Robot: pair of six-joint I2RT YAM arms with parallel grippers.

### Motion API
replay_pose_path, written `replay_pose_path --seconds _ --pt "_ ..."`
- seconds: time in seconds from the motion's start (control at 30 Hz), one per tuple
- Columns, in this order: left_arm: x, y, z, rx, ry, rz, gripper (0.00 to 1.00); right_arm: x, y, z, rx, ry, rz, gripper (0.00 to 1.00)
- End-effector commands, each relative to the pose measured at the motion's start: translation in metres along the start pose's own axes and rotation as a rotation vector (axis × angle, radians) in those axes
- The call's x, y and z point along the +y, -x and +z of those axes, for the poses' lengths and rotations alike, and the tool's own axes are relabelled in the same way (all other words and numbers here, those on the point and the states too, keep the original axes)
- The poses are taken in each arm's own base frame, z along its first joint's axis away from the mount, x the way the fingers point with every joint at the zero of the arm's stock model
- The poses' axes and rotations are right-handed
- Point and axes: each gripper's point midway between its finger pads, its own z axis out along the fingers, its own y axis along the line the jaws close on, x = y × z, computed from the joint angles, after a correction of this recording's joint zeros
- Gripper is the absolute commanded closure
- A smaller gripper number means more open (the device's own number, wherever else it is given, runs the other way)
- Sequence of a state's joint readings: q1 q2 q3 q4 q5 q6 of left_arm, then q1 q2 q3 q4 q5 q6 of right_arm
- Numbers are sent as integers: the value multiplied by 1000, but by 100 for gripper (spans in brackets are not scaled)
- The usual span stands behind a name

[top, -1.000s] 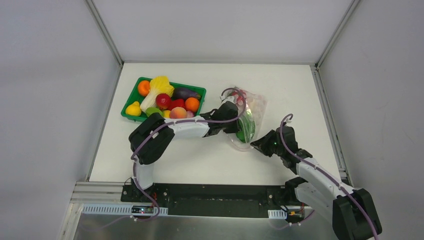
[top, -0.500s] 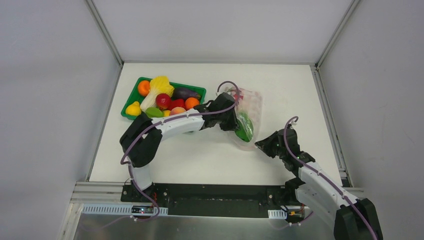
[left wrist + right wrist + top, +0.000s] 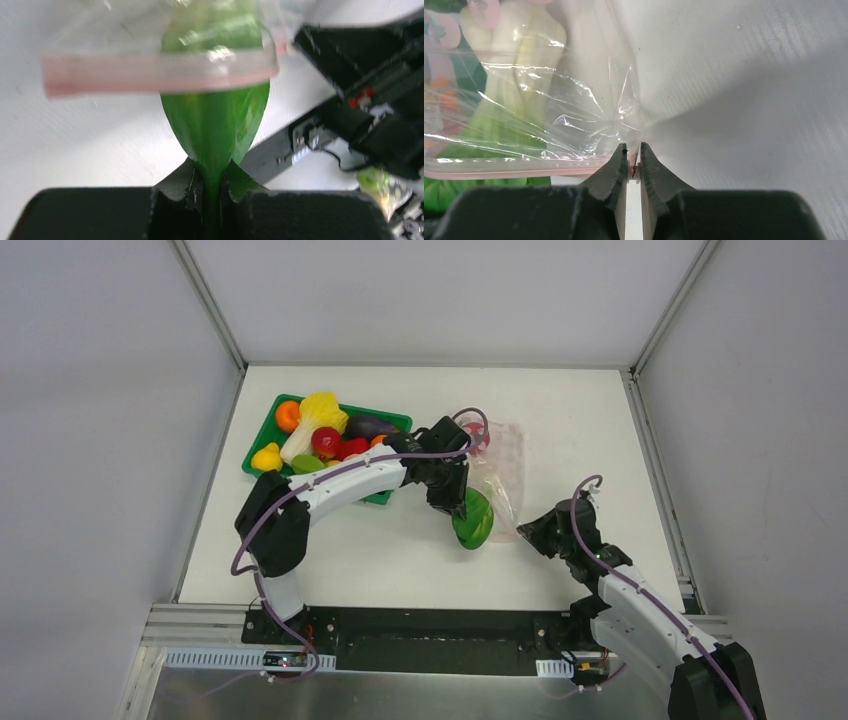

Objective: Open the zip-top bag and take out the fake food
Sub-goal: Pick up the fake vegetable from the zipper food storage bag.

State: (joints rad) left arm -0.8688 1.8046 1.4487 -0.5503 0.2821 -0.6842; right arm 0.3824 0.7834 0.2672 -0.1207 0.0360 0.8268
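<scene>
Leafy end clamped in the left gripper (image 3: 212, 192), the vegetable (image 3: 215, 120) points stem-first into the bag (image 3: 539, 105) mouth — right gripper (image 3: 634, 156) pinches a bag corner.

Left end effector (image 3: 461, 504) gripping green leaf (image 3: 473, 523), right end effector (image 3: 524, 533) pinching zip-top bag (image 3: 505, 458)

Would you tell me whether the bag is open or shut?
Open: on the bag, the pink zip strip arches over the green leaf, which pokes out through the mouth, pinched by the left gripper.
</scene>
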Motion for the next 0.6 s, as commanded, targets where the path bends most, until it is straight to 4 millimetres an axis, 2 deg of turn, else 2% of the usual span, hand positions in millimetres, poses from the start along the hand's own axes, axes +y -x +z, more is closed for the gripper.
replay_pose_path --seconds 0.0,0.17,0.33,0.43,0.57 --pt "-27 -26 -59 98 -122 138 100 15 17 -5 -57 0 15 99" --pt "-34 -53 -84 200 -154 192 100 11 17 -3 -59 -22 26 99" --pt "-22 -75 -111 222 -137 249 100 7 18 -4 -67 -39 28 99" --pt "-19 -79 -137 194 -134 290 100 4 17 -4 -65 -52 24 99" --pt "-3 -80 -168 137 -62 319 100 2 16 -4 -60 -62 18 99"
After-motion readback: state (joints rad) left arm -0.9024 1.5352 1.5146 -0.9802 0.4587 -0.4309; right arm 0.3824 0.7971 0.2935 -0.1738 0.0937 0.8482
